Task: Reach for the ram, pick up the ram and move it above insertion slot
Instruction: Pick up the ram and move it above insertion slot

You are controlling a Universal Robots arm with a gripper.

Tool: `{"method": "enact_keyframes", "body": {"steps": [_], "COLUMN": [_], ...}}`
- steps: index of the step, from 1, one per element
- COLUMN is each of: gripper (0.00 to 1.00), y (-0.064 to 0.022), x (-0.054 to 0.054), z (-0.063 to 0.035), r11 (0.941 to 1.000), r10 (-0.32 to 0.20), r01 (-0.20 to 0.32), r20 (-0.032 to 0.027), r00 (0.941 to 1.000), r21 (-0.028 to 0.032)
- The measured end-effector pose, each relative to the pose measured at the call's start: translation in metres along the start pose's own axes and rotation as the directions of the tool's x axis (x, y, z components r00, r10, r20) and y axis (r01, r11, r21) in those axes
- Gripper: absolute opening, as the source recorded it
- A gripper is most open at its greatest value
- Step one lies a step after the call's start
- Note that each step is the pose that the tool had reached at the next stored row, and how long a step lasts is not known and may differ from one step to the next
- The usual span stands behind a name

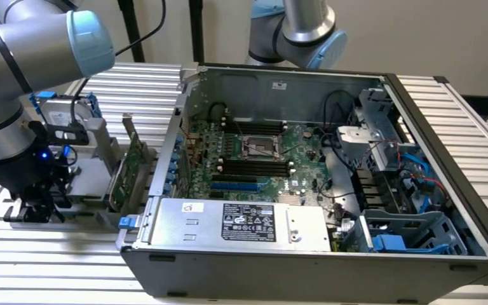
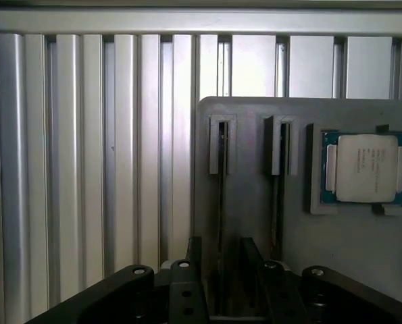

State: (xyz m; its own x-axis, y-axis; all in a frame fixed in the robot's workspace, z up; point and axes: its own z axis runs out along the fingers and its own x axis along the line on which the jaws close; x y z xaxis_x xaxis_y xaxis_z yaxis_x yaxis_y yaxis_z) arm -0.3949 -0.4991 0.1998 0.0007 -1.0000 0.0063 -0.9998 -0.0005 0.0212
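Observation:
The ram (image 2: 220, 202) stands on edge in a slotted grey holder (image 2: 255, 135), so it shows as a thin dark line. My gripper (image 2: 221, 244) is open, with one black finger (image 2: 192, 260) on each side of that stick and a gap to both. In the exterior view my gripper (image 1: 33, 210) hangs low over the fixture at that view's left, outside the computer case. The insertion slot (image 1: 253, 168) is one of several long black sockets lying parallel on the motherboard inside the open case.
A second thin stick (image 2: 278, 196) stands in the neighbouring holder slot, and a processor chip (image 2: 363, 169) lies on the same plate. An upright green expansion card (image 1: 129, 171) stands between my gripper and the case wall (image 1: 176, 127). Another arm (image 1: 299, 32) rises behind the case.

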Motion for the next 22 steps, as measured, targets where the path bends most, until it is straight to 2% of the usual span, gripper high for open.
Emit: {"method": "enact_keyframes", "body": {"steps": [8, 9, 13, 14, 20, 22], "gripper": [0.35, 0.27, 0.25, 0.18, 0.18, 0.13], "y": [0.0001, 0.0, 0.0001, 0.0001, 0.0001, 0.0], "x": [-0.0003, -0.0003, -0.0012, -0.0016, -0.0039, -0.0041], "z": [0.0029, 0.003, 0.0031, 0.003, 0.0031, 0.0031], "r11": [1.0, 1.0, 0.9999, 0.9999, 0.9992, 0.999], "r10": [-0.009, -0.009, -0.013, -0.015, -0.039, -0.045], "r01": [0.009, 0.009, 0.013, 0.015, 0.039, 0.045], "r20": [-0.0003, -0.0003, -0.0002, -0.0005, -0.0008, -0.0011], "r00": [1.0, 1.0, 0.9999, 0.9999, 0.9992, 0.999], "r21": [-0.0001, -0.0001, -0.0005, -0.0007, -0.0017, -0.0018]}}
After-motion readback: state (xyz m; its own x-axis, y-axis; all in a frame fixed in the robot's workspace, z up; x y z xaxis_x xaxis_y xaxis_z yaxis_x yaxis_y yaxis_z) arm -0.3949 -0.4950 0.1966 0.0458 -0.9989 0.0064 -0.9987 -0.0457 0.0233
